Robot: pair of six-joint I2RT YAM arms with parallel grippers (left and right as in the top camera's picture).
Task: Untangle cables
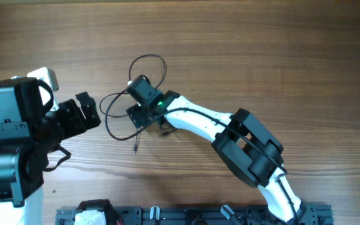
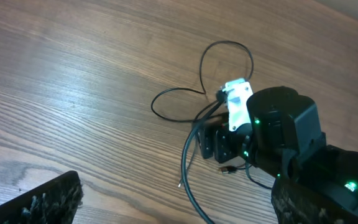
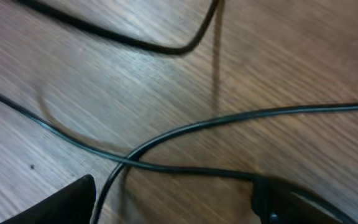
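My right claw (image 3: 173, 194) hangs low with its jaws spread apart. Thin black strands of the cables (image 3: 185, 127) cross between its fingers. Their loose loops sprawl over the wooden bench (image 1: 261, 50). My left claw (image 1: 87, 111) is also parted, high above the bench.

— What's the table (image 1: 261, 50) made of?
— Wood, or a wood-look top: brown grain, smooth, with a soft satin sheen.
— The cables (image 3: 160, 48)?
— Thin black cord with a smooth jacket, faintly shiny, like rubber or plastic.
— The right arm (image 1: 199, 122)?
— A glossy white plastic shell; its black housings (image 1: 252, 150) look matt.
— And the left gripper (image 2: 166, 205)?
— Black; its pads (image 2: 42, 199) look rough, finely pitted and dull.
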